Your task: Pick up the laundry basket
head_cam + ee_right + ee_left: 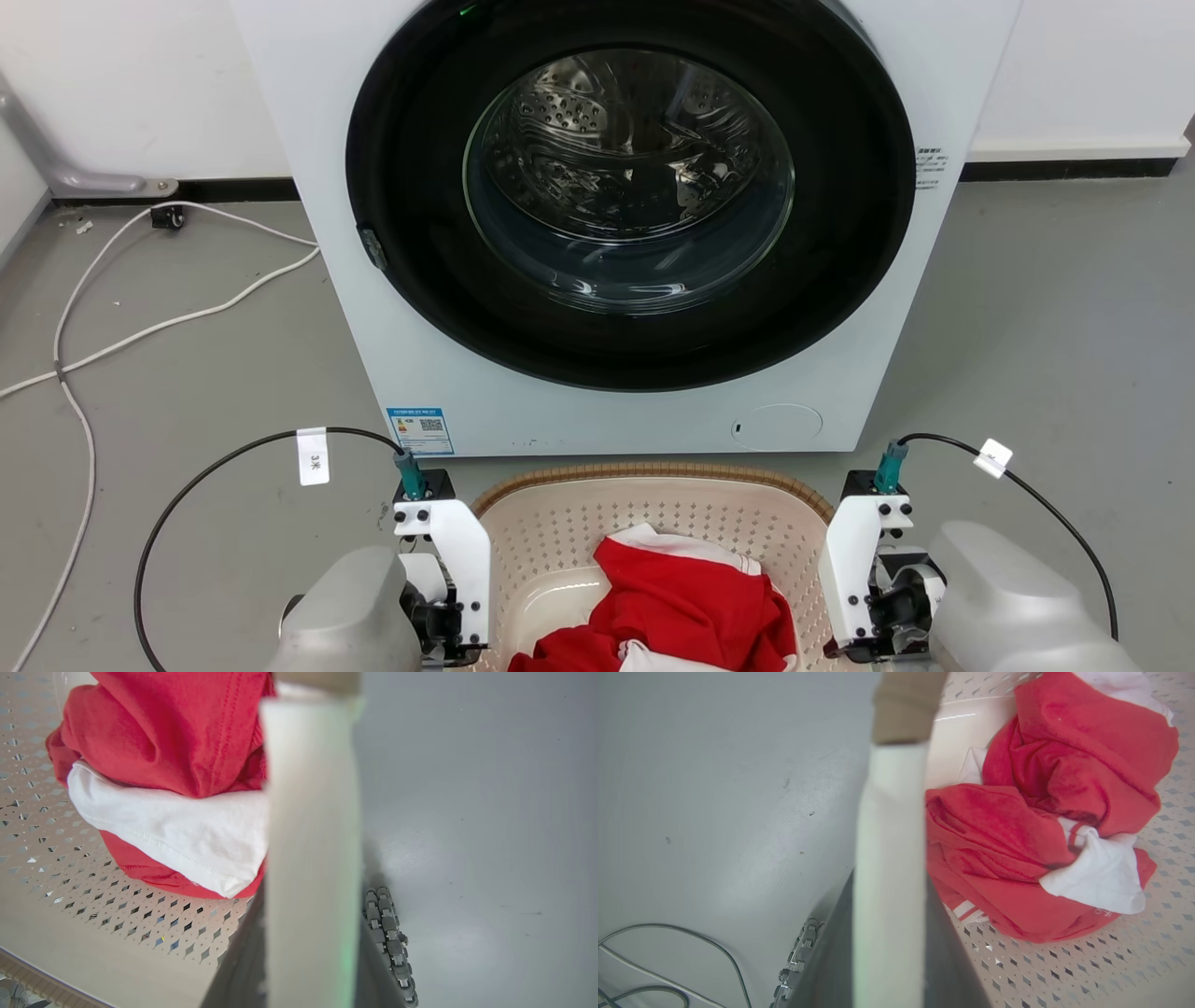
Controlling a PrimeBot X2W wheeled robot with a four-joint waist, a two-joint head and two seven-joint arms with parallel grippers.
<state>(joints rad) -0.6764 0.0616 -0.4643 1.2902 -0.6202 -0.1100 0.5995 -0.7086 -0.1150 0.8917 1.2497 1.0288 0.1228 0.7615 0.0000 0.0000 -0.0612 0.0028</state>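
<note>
The laundry basket (653,473) is cream with perforated walls and a brown woven-look rim. It stands on the grey floor just in front of the washing machine, at the bottom of the head view. Red and white clothes (681,607) lie inside it. My left gripper (446,597) is at the basket's left side and my right gripper (864,588) at its right side. In the left wrist view the basket's side wall (889,835) runs between my dark fingers (833,961), which press on it. In the right wrist view the wall (310,835) is clamped the same way between fingers (243,956).
The white washing machine (635,415) with its round glass door (625,177) stands close behind the basket. White cables (140,327) trail over the floor at the left. Black cables (187,495) loop from both wrists. Grey floor (1055,308) lies open on the right.
</note>
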